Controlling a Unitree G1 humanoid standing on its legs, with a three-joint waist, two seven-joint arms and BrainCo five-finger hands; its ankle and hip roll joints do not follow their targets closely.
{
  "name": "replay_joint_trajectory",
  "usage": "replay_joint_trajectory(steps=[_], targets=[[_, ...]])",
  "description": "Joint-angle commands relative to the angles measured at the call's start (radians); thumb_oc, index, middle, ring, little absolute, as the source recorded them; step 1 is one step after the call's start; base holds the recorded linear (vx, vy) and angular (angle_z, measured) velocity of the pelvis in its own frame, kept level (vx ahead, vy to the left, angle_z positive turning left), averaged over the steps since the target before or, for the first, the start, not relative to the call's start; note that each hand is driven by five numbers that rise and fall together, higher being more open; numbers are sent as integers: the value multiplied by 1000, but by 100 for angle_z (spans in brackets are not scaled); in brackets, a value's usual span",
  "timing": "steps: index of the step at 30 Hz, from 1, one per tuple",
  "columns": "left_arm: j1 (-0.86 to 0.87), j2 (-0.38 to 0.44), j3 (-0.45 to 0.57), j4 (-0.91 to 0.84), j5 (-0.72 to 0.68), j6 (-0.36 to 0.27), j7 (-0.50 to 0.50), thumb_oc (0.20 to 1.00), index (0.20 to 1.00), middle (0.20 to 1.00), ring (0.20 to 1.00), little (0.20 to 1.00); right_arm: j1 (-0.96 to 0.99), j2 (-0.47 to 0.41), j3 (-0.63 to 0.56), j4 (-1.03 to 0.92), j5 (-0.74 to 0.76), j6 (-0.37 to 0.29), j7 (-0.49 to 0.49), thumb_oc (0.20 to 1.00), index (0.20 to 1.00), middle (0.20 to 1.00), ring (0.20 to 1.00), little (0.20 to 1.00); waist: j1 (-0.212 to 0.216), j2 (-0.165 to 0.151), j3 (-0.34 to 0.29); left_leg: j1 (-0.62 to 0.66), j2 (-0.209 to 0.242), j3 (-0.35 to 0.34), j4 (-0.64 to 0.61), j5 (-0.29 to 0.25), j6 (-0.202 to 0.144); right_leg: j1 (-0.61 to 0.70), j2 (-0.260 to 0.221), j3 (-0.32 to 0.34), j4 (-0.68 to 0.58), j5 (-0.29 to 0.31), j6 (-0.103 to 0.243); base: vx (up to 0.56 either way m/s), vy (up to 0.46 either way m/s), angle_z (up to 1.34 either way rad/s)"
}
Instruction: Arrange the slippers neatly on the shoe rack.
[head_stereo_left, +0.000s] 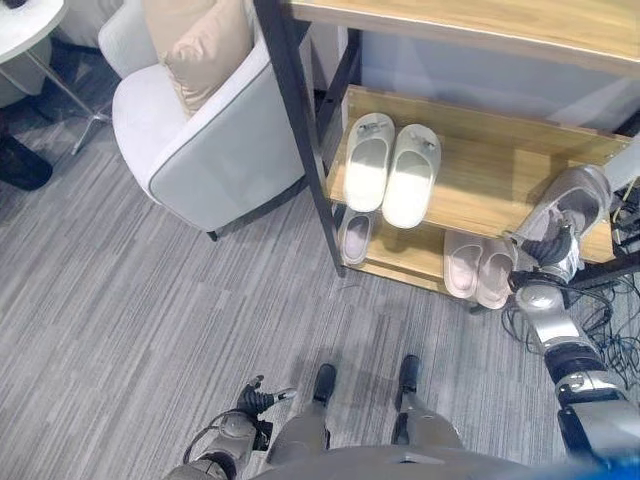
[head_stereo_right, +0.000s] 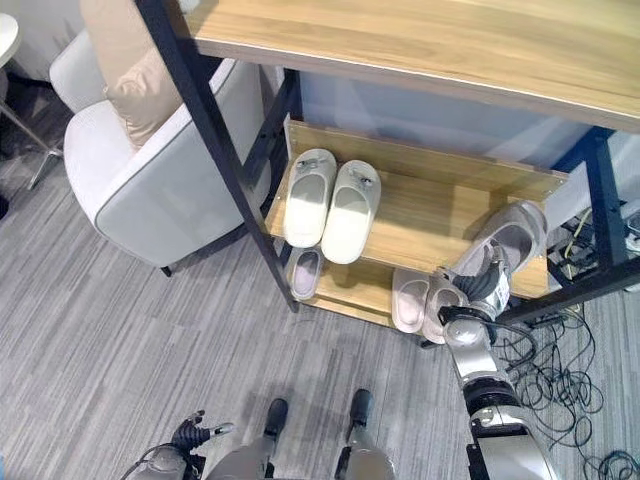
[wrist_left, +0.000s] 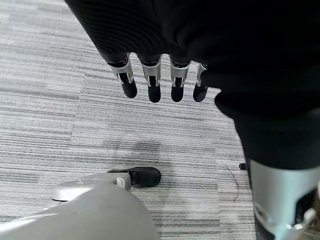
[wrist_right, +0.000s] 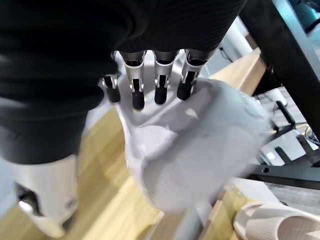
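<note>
My right hand (head_stereo_right: 487, 275) is open against a grey slipper (head_stereo_right: 508, 238) with my fingers (wrist_right: 159, 90) straight, at the right end of the middle shelf of the wooden shoe rack with black metal posts (head_stereo_right: 430, 205). A pair of pale cream slippers (head_stereo_left: 392, 168) lies side by side at the left of that same shelf. On the lowest shelf, a single pale lilac slipper (head_stereo_left: 356, 236) sits at the left and a pinkish pair (head_stereo_left: 478, 267) lies together just beside my right wrist. My left hand (head_stereo_left: 255, 400) hangs low over the grey striped carpet (head_stereo_left: 120, 300), its fingers (wrist_left: 152, 82) relaxed and holding nothing. A white armchair with a beige cushion (head_stereo_left: 190, 110) stands left of the rack.
</note>
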Motion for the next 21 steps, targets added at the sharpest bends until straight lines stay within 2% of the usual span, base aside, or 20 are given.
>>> replay_joint_trajectory(steps=[1,5,9,14,16,17,18,21], targets=[[-37,-2,21,87,23,3,16,1000,1000,1000,1000,1000,-31,-6,-17,-2,66,-20,14,1000,1000,1000,1000,1000,9,-28,5,-30,-18,30,4,-62,-13,125,-31,0,9,-140,95,0,0,0],[-40,0,18,86,16,5,21,1000,1000,1000,1000,1000,-44,5,-7,26,132,-41,43,1000,1000,1000,1000,1000,6,-30,5,-36,-18,35,4,-59,-14,119,-33,1,9,-136,95,0,0,0],[-34,1,13,98,12,7,20,1000,1000,1000,1000,1000,-106,27,47,35,254,-75,139,1000,1000,1000,1000,1000,5,-39,4,-33,-17,44,4,-58,-15,119,-33,5,9,-131,95,0,0,0],[-30,5,18,101,11,10,20,1000,1000,1000,1000,1000,-172,68,116,35,287,-88,198,1000,1000,1000,1000,1000,17,-49,8,-41,-16,48,4,-50,-18,113,-32,3,9,-127,93,0,6,0],[-31,9,29,99,7,12,21,1000,1000,1000,1000,1000,-166,74,145,5,255,-83,214,1000,1000,1000,1000,1000,20,-58,9,-40,-9,52,4,-49,-21,114,-26,1,9,-130,91,30,-40,1],[-32,8,43,97,13,12,25,1000,1000,1000,1000,1000,-132,58,122,-95,193,-102,178,1000,1000,1000,1000,1000,18,-58,10,-33,-5,54,4,-52,-21,118,-24,3,9,-132,91,75,-32,0],[-37,10,73,88,26,8,31,1000,1000,1000,1000,1000,-37,15,22,-274,64,-117,97,1000,1000,1000,1000,1000,10,-51,13,-31,-3,53,4,-55,-22,120,-23,2,9,-138,92,74,-21,5],[-34,-1,75,95,42,6,33,1000,1000,1000,1000,1000,17,16,-65,-355,51,-124,40,1000,1000,1000,1000,1000,4,-50,10,-33,-3,53,4,-59,-21,117,-22,6,9,-140,93,29,-14,0]])
